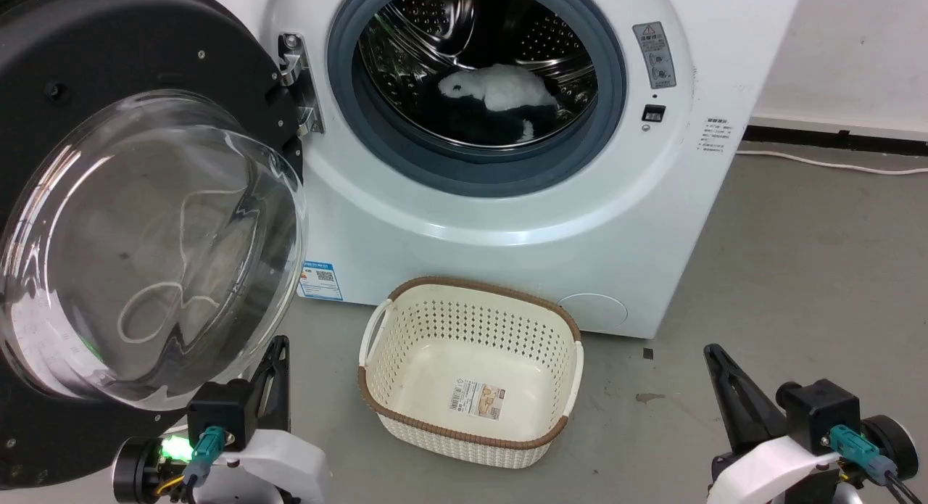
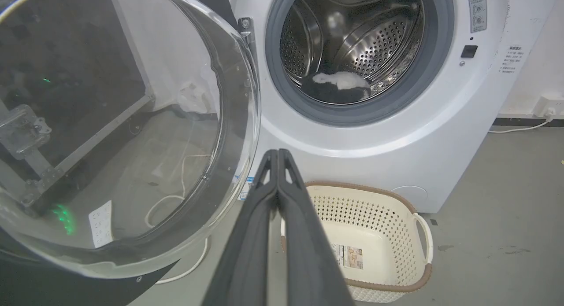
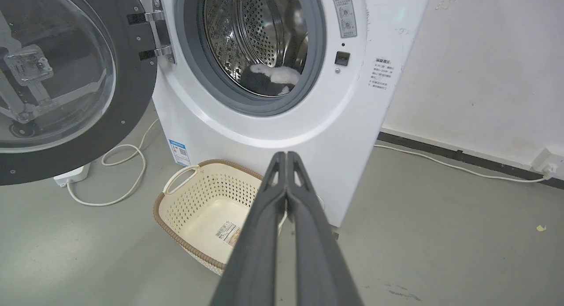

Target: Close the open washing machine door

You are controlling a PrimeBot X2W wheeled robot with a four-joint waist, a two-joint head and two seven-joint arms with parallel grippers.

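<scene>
The large round glossy black washing machine door (image 1: 145,236), with its bulging clear glass window, stands wide open on its metal hinge (image 1: 297,83) at the robot's left of the big white front-loading washing machine (image 1: 507,221). Both pincers are empty, their fingers pressed together. The left gripper (image 2: 278,153) hovers low beside the door's lower edge, and the right gripper (image 3: 286,155) is well apart from it. A cream perforated basket (image 1: 471,283) sits on the grey floor (image 1: 797,272) before the machine. White and dark laundry (image 1: 500,91) lies in the steel drum (image 1: 551,32).

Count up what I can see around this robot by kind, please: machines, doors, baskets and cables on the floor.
washing machine: 1
open round door: 1
cream basket: 1
white floor cables: 2
Total: 5
</scene>
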